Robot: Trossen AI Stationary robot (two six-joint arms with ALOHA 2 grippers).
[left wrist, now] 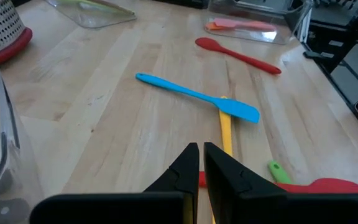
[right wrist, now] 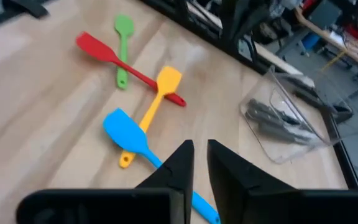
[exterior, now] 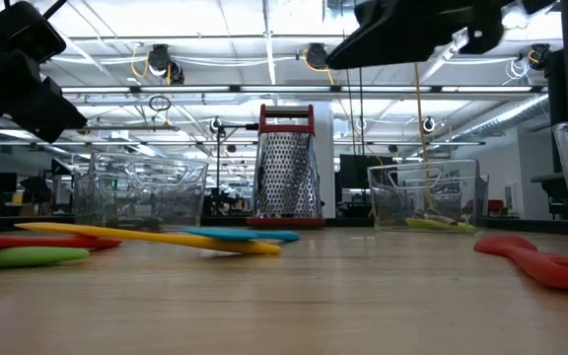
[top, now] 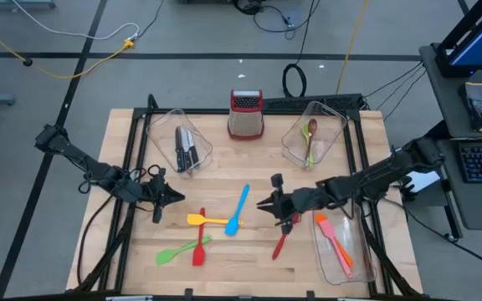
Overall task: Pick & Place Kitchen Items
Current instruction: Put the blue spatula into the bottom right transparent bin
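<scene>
Loose utensils lie flat on the wooden table: a blue spatula (top: 238, 209), its blade across the handle of a yellow spatula (top: 207, 221), a red spatula (top: 199, 242) crossed with a green one (top: 182, 249), and a red spoon (top: 282, 242). My right gripper (top: 264, 203) hangs above the table just right of the blue spatula's handle, over the red spoon's bowl end. Its fingers (right wrist: 185, 163) stand a narrow gap apart with nothing between them. My left gripper (top: 178, 197) waits left of the spatulas, shut and empty (left wrist: 201, 155).
Three clear bins stand on the table: one with black-handled knives (top: 184, 149) at the back left, one with spoons (top: 311, 138) at the back right, one with orange and pink spatulas (top: 337, 244) at the near right. A metal grater (top: 246, 114) stands at the back middle.
</scene>
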